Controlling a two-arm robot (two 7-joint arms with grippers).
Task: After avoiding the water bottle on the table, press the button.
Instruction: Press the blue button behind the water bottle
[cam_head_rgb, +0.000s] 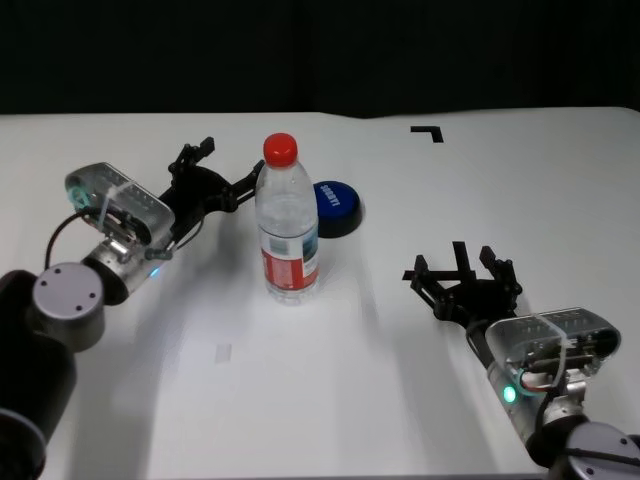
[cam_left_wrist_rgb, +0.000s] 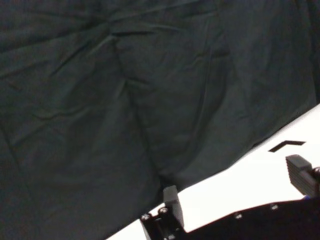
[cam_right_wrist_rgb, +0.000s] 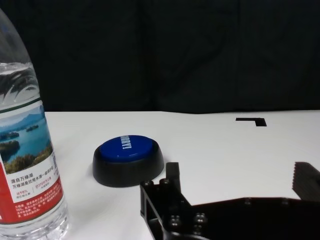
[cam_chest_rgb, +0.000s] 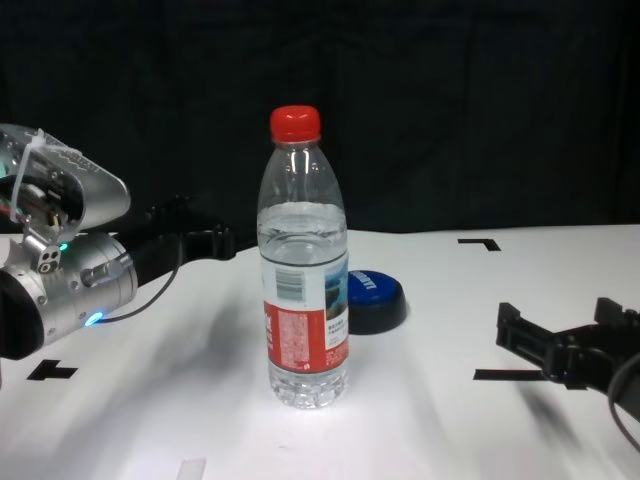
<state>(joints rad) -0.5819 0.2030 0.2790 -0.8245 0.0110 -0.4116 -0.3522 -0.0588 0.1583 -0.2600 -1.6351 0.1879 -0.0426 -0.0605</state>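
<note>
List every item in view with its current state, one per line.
water bottle: upright, capped, partly filled, untouched.
button: on the table behind the bottle, nothing touching it.
left gripper: open, raised left of the bottle.
right gripper: open, low at the right, holding nothing.

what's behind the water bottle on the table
Behind the water bottle, toward the robot's right, sits the blue button on the white table. In the chest view the bottle covers the button's left edge; the right wrist view shows the button whole and standing apart from the bottle.
</note>
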